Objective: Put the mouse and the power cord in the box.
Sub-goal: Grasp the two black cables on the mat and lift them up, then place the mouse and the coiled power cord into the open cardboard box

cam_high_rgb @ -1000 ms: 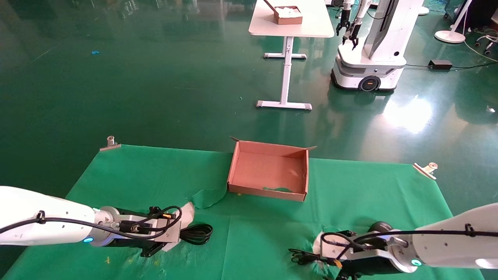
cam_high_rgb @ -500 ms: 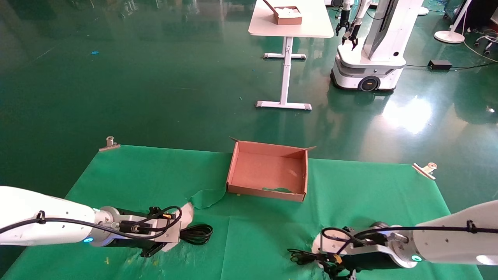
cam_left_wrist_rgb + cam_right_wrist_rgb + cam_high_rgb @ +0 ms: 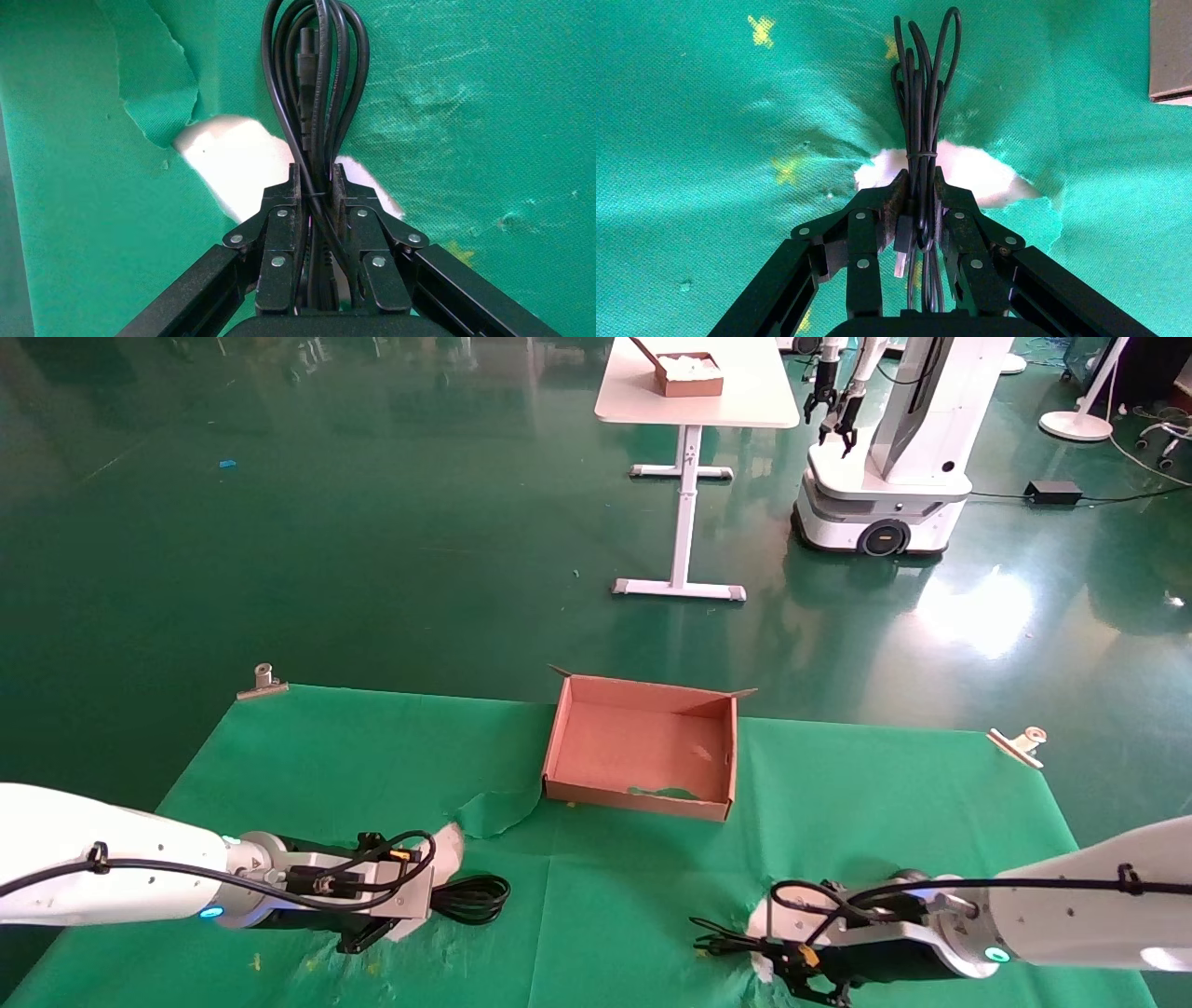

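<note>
Both arms are gripping low over the green cloth (image 3: 372,756) — left gripper (image 3: 315,184) pinching the power cord (image 3: 314,77), right gripper (image 3: 919,189) clamping the mouse's cable bundle (image 3: 921,91) — apparently readying lifts toward the empty box (image 3: 643,747) beyond; the mouse itself is hidden.

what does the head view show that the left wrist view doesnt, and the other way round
Only the head view shows the empty box at the far middle of the table, the right hand low at the near right with the mouse's thin cable trailing from it, and the floor, white table and another robot beyond. Only the left wrist view shows the left hand clamped on the power cord, its plug among the loops, over a torn hole in the green cloth. Both show the cord's loops, the left hand and the cloth.
</note>
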{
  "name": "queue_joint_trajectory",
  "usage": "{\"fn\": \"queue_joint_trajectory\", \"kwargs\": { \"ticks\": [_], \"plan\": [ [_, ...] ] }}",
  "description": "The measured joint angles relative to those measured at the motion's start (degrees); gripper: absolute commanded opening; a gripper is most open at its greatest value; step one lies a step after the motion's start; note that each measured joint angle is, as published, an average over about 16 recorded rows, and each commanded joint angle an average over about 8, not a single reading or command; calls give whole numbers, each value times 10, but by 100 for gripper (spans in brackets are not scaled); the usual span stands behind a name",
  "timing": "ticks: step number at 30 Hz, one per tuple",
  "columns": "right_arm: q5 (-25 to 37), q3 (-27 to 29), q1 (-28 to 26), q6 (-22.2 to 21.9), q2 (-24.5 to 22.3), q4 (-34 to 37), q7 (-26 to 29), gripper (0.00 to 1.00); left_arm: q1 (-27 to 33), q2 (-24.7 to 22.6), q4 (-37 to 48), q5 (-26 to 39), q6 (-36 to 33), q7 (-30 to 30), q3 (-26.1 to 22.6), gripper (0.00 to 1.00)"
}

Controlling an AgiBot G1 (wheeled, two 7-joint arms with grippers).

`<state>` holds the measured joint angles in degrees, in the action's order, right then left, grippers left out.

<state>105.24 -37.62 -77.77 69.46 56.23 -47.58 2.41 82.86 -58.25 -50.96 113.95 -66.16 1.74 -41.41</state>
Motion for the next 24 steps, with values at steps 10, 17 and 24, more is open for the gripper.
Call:
{"fn": "queue_joint_trajectory", "kwargs": {
  "ticks": [10,17,24],
  "plan": [
    [-43,41,-32,25,-69,-71,30,0,66,-7,1,-63,-39,-17,36,0],
    [-44,66,-50,22,-120,-138,74,0,108,-62,35,-93,-22,10,50,0],
    [-32,83,-56,14,-168,-185,109,0,115,-146,101,-96,67,119,32,0]
  ]
}}
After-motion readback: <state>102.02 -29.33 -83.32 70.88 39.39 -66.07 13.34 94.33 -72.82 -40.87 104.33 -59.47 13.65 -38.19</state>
